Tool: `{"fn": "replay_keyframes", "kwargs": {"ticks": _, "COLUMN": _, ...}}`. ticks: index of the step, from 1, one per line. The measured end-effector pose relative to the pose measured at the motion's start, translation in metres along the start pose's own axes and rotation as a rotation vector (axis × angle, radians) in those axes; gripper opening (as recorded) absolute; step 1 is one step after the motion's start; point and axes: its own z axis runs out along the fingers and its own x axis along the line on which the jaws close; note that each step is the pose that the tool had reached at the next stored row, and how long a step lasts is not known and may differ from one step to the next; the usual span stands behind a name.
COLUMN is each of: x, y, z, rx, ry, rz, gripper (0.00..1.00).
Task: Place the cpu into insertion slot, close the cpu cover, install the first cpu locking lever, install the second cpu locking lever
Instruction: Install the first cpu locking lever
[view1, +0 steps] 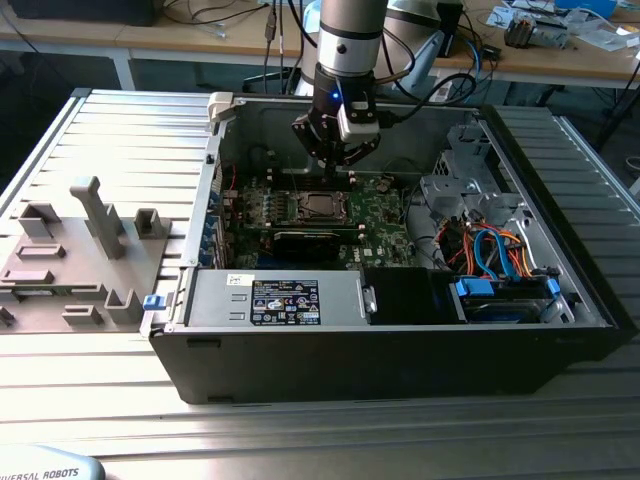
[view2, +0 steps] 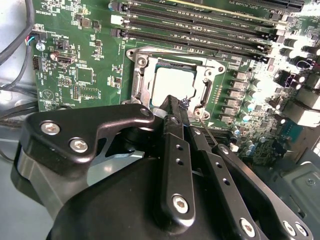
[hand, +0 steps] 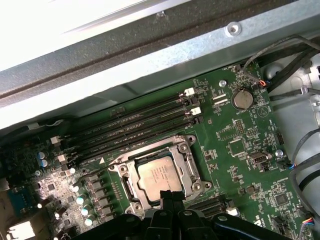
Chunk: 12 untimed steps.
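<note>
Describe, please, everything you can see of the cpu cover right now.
The cpu cover is a thin, silvery metal frame with a large square cut-out. It lies flat over the insertion slot on the green motherboard, and the cpu shows through its opening. In both wrist views the end effector hangs at its edge.

From my desk I can read no print. In the exterior view, a black sticker (view1: 285, 302) with white print sits on the grey metal box (view1: 340, 300), at about six o'clock from the chip (view1: 318, 207); its lines are too fine. In both wrist views, white lettering dots the green circuit board (view2: 55, 95) (hand: 240, 150), illegible. Faint marks on the chip's top (hand: 159, 175) stay unreadable.
</note>
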Motion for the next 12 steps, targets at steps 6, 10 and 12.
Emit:
{"fn": "replay_keyframes", "kwargs": {"ticks": 6, "x": 0.0000, "y": 0.0000, "z": 0.0000, "rx": 0.0000, "ry": -0.0007, "rz": -0.011, "gripper": 0.11}}
{"fn": "replay_keyframes", "kwargs": {"ticks": 10, "x": 0.0000, "y": 0.0000, "z": 0.0000, "rx": 0.0000, "ry": -0.0012, "rz": -0.017, "gripper": 0.11}}
{"fn": "replay_keyframes", "kwargs": {"ticks": 12, "x": 0.0000, "y": 0.0000, "z": 0.0000, "rx": 0.0000, "ry": -0.0014, "rz": -0.020, "gripper": 0.11}}
